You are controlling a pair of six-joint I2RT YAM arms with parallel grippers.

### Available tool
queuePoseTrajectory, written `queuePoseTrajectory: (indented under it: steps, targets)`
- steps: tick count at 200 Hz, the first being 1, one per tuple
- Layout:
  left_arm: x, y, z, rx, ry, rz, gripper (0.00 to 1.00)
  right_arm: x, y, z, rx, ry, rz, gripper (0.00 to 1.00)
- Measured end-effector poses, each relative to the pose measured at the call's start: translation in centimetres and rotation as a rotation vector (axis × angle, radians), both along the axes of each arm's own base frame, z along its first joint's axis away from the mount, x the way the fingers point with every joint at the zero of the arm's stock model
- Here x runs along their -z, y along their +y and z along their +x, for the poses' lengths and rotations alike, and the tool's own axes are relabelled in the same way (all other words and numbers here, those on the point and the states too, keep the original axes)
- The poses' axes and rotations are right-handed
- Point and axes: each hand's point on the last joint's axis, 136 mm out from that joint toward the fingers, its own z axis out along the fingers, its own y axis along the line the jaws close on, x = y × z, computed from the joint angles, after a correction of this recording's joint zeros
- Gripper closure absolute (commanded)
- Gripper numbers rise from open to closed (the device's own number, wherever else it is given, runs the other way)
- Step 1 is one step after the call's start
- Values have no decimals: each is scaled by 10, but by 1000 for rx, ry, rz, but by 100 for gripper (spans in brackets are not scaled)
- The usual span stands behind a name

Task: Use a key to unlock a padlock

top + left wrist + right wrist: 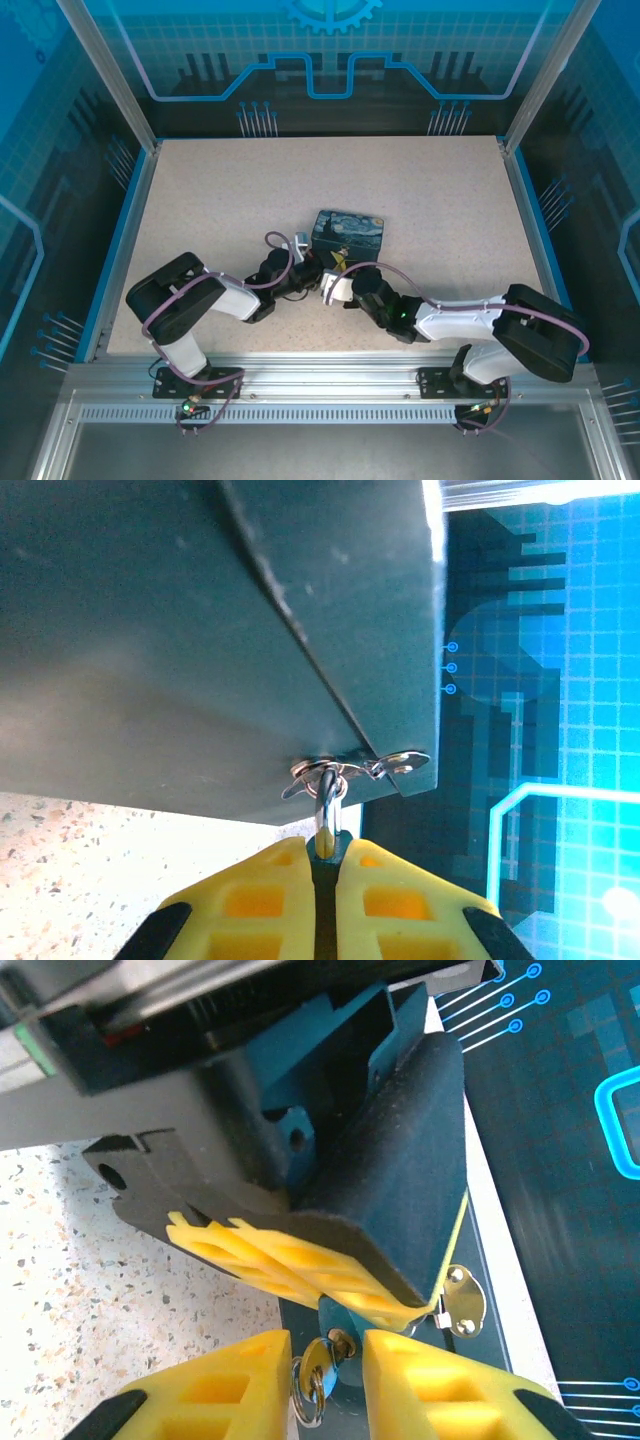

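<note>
- Left wrist view had the left end effector at 6 o'clock. Its yellow fingers were pressed together on the padlock.
- The padlock's small metal shackle ran up through the hasp on the lower edge of the tin.
- Top external view put the tin near the middle of the bench, with both end effectors meeting just at its 7 o'clock.
- Right wrist view showed the right end effector at 6 o'clock, its fingers a little apart on either side of the key.
- A ring hung off the key. Whether the pads pinched the key, or its blade was already in the keyway, could not be told.
- The step in hand looked like seating and turning the key.
- To do it well, the left clamp should hold the lock rigid. The right should take a firm pinch on the key's head, push straight along the keyway, then roll about that axis with no side load.
- A key this small would likely slip or twist out otherwise.
- The bench was pale, speckled and flat, so the tin could probably slide on it. The clamp, not the tin, should take the torque.
- Blue printed panels walled the cell at 12 o'clock, and an aluminium frame ran along 6 o'clock.
</note>
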Motion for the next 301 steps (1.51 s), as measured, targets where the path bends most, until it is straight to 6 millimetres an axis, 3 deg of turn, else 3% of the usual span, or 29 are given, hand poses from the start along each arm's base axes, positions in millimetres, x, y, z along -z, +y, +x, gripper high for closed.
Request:
queuePoseTrajectory:
  steps: [159, 228, 301]
  targets:
    - [-3, -1, 0, -5, 9, -21, 100, -5, -5, -2, 14, 4, 19, 79]
    - [-3, 1, 2, -15, 9, -22, 100, -2, -5, -1, 28, 5, 21, 100]
    - [-8, 4, 7, -43, -10, -33, 100, -7, -3, 7, 118, 52, 104, 100]
